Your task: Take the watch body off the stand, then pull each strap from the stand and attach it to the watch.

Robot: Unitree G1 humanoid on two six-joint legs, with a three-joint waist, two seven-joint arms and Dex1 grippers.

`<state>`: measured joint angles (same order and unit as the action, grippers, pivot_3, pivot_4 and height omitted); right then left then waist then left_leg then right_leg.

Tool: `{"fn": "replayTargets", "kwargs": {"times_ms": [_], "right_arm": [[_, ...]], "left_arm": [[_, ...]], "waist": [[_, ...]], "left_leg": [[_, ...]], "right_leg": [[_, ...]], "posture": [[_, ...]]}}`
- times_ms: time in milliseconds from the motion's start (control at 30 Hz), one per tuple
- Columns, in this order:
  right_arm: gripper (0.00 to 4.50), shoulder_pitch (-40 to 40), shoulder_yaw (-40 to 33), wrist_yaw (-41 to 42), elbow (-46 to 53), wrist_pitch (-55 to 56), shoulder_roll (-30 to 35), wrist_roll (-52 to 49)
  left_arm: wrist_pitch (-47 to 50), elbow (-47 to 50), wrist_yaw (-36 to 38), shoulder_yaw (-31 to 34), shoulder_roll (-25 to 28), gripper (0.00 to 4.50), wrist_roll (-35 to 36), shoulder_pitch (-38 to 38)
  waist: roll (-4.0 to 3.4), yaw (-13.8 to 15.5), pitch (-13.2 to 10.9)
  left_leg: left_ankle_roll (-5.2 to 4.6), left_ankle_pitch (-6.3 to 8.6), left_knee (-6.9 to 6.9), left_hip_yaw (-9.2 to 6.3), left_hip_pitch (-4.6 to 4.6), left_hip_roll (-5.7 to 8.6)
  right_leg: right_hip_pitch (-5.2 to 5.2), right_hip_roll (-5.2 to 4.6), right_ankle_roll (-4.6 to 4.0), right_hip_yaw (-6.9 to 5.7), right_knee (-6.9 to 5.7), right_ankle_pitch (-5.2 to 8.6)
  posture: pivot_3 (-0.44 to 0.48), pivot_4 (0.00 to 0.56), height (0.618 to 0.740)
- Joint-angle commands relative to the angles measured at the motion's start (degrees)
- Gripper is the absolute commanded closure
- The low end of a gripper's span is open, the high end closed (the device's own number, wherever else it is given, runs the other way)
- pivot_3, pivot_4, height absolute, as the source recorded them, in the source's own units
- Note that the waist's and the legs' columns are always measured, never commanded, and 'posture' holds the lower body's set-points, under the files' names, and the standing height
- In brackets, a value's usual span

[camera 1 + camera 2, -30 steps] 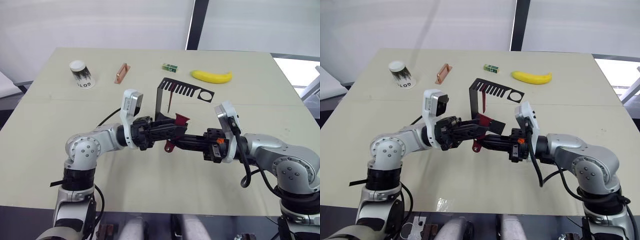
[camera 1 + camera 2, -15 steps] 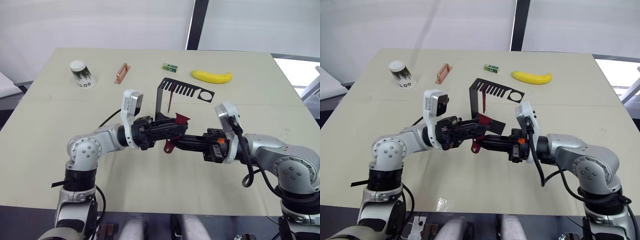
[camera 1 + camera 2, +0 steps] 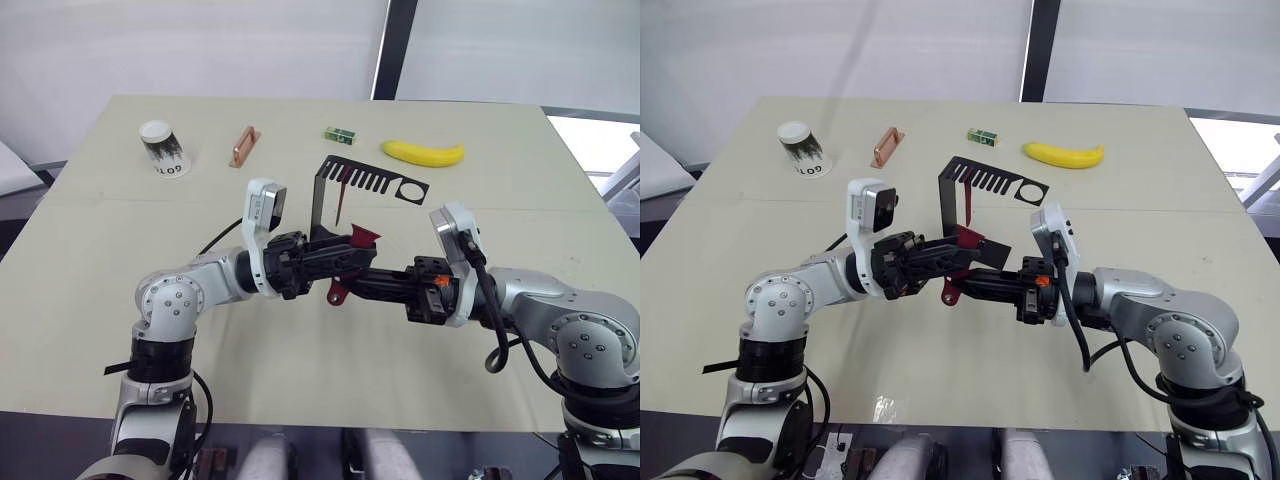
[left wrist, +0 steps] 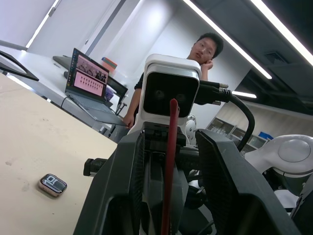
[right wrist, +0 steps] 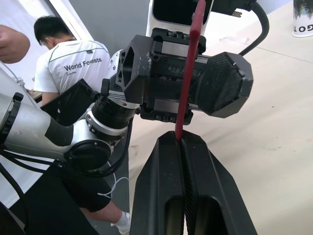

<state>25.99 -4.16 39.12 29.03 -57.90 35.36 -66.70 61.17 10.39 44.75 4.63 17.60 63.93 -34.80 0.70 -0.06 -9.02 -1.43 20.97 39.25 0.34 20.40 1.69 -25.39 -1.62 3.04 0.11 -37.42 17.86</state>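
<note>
A dark-red strap (image 5: 188, 73) stands upright between the two grippers over the middle of the table. My right gripper (image 5: 182, 141) is shut on its lower part. My left gripper (image 4: 168, 134) faces it with its fingers (image 5: 225, 83) spread either side of the strap, not touching it. From the head, the strap's ends (image 3: 362, 238) show red where the grippers meet. The black stand (image 3: 322, 195) is just behind, with another strap (image 3: 339, 203) hanging from its comb top. The watch body (image 4: 53, 184) lies flat on the table.
Along the far side of the table are a paper cup (image 3: 163, 148), a copper bar (image 3: 243, 146), a small green box (image 3: 340, 134) and a banana (image 3: 424, 152). A person (image 4: 205, 46) sits beyond the table by a laptop (image 4: 90, 78).
</note>
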Motion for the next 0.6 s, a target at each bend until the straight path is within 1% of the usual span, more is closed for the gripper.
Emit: {"fn": "replayTargets", "kwargs": {"times_ms": [33, 600], "right_arm": [[4.50, 0.6, -1.0, -0.7, 1.1, 0.1, 0.6, -1.6], [4.50, 0.8, -1.0, -1.0, 1.0, 0.1, 0.8, -2.2]], "left_arm": [[-0.6, 0.8, -0.2, 1.3, -0.4, 3.50, 2.1, -0.5], [-0.7, 0.4, -1.5, 1.6, -0.6, 3.50, 3.8, -0.3]], "waist": [[0.00, 0.0, 0.0], [0.00, 0.0, 0.0]], "left_leg": [[0.00, 0.00, 0.00, 0.00, 0.00, 0.00], [0.00, 0.00, 0.00, 0.00, 0.00, 0.00]], "right_leg": [[0.00, 0.00, 0.00, 0.00, 0.00, 0.00], [0.00, 0.00, 0.00, 0.00, 0.00, 0.00]], "posture": [[0.000, 0.150, 0.740], [0.000, 0.150, 0.740]]}}
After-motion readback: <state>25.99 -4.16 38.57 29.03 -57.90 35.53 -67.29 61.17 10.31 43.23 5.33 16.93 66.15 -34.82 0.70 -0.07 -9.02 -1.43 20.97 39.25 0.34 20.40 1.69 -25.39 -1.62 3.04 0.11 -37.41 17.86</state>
